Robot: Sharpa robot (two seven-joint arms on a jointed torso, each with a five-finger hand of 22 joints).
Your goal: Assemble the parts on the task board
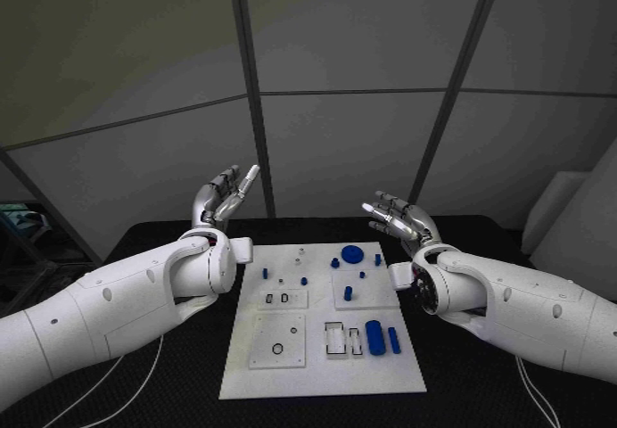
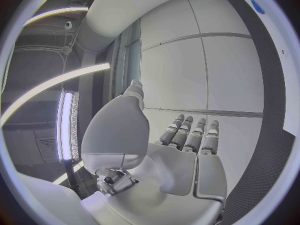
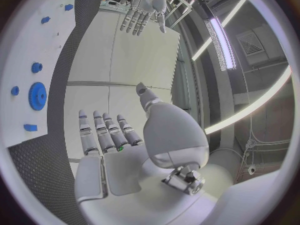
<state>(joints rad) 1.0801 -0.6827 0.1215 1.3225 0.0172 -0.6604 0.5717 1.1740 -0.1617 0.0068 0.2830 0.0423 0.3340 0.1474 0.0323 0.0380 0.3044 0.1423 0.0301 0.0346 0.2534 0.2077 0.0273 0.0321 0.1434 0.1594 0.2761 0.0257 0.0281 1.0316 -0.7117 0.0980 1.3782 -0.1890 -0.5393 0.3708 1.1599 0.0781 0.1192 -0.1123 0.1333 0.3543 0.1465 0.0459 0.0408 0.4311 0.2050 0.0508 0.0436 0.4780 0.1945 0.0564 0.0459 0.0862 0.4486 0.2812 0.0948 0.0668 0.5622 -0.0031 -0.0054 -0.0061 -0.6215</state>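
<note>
task board point(image 1: 322, 379) between raised hands – left hand point(image 1: 224, 198), right hand point(image 1: 401, 219)

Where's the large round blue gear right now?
Head view: the large round blue gear lies on the white task board's far edge, right of centre, near the right robot hand.

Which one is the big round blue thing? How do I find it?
Start at the white task board in the middle of the black table. Look to its far edge, on the right hand's side. The blue disc lies there, flat, round and wider than any blue piece around it.
</note>
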